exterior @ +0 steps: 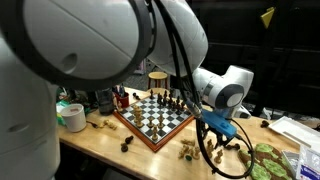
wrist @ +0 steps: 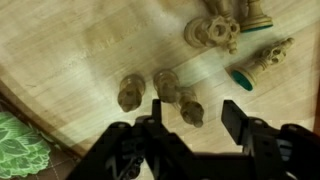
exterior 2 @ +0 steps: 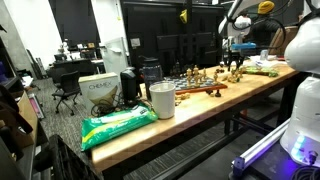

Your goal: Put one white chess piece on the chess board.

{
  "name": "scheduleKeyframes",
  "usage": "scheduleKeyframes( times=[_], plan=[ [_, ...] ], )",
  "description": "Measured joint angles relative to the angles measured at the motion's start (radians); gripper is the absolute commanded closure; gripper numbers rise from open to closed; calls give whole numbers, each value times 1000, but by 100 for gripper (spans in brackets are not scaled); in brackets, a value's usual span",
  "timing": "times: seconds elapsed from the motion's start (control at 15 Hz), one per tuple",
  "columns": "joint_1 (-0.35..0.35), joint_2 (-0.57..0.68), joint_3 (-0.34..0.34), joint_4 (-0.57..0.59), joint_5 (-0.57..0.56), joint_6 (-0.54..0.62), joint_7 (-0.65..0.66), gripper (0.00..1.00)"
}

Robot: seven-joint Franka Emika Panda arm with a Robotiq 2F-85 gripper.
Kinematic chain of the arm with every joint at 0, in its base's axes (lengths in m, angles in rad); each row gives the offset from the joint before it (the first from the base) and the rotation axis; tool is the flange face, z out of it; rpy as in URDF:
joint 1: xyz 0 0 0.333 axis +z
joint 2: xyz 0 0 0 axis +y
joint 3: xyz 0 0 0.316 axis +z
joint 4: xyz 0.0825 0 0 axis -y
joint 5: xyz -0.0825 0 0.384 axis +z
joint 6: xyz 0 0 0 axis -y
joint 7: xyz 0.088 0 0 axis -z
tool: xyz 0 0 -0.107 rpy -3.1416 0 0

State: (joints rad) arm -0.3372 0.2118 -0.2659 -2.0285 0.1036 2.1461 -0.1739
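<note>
The chess board [exterior: 152, 118] with its reddish-brown frame lies on the wooden table and holds several pieces; it also shows edge-on in an exterior view [exterior 2: 200, 90]. My gripper [exterior: 218, 130] hangs over the table beside the board, above loose pale chess pieces [exterior: 190, 150]. In the wrist view my gripper [wrist: 195, 118] is open. A small pale piece [wrist: 190, 110] stands between the fingers, about midway, untouched. Two more small pale pieces [wrist: 130, 92] [wrist: 166, 85] stand just beyond. Larger pale pieces [wrist: 215, 30] and a toppled one with a green base [wrist: 262, 62] lie farther off.
Dark pieces [exterior: 127, 145] lie on the table near the board's front corner. A green patterned mat [exterior: 270, 160] lies by the table edge near my gripper. A white cup [exterior 2: 162, 100], a green bag [exterior 2: 118, 125] and a cardboard box [exterior 2: 100, 92] sit at the table's other end.
</note>
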Motion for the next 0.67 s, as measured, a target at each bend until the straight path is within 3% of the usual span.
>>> scheduleKeyframes(
  times=[0.13,0.4,0.67],
  plan=[
    [0,0,0,-1,0,0,0,66],
    [1,-3,1,2,0,0,-9,96],
    [7,-5,6,2,0,0,-14,94]
  ],
)
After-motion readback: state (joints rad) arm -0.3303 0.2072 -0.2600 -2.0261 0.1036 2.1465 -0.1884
